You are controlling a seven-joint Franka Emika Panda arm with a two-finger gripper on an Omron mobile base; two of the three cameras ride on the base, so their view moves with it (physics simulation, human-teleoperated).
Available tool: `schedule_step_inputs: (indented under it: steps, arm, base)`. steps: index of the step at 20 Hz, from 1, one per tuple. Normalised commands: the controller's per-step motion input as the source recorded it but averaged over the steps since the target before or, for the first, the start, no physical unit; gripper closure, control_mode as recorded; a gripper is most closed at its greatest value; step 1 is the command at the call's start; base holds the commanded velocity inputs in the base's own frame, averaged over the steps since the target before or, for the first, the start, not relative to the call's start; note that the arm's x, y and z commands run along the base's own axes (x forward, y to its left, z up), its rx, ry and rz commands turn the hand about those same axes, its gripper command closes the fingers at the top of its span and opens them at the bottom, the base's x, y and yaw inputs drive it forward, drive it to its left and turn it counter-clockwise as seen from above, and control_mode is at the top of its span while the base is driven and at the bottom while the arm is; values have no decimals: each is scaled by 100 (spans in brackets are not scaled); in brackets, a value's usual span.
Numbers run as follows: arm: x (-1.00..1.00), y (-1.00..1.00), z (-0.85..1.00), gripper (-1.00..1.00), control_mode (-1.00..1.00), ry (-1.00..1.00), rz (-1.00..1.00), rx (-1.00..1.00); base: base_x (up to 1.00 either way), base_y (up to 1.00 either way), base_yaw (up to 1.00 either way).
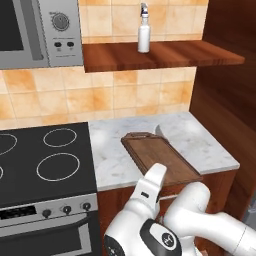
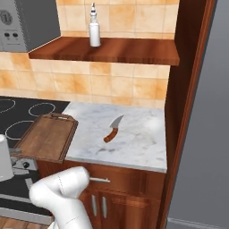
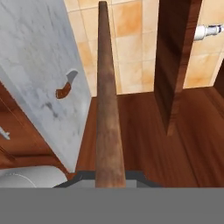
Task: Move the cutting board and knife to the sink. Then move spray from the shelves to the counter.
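My gripper (image 3: 109,179) is shut on the near edge of the brown wooden cutting board (image 1: 160,157), which it holds a little above the counter (image 1: 212,147). In the hand view the cutting board (image 3: 107,109) is edge-on, running straight away from the fingers. Over in the right base view the cutting board (image 2: 47,136) hangs over the seam between stovetop and counter. The small knife (image 2: 112,129) lies on the marble, right of the board. On the wooden shelf (image 1: 175,55) stands the white spray bottle (image 1: 144,32). The sink is out of view.
A black stovetop (image 1: 45,160) lies left of the counter, with a microwave (image 1: 40,30) above it. A tall dark wooden panel (image 2: 188,112) closes off the counter on the right. The shelf (image 2: 125,50) overhangs the back of the counter.
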Motion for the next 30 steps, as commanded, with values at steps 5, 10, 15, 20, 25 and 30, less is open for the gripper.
schedule_step_inputs:
  steps: [5,10,15,20,25,30]
  arm:
    - [0,0,0,100,100,0,0,0]
    - [0,0,0,100,100,0,0,0]
    - [0,0,0,100,100,0,0,0]
    - [0,0,0,100,100,0,0,0]
    - [0,0,0,100,100,0,0,0]
    - [0,0,0,100,100,0,0,0]
  base:
    - [-53,-2,5]
    - [-52,0,21]
    - [-47,0,39]
    - [-23,0,69]
    - [-9,0,86]
    - [0,0,87]
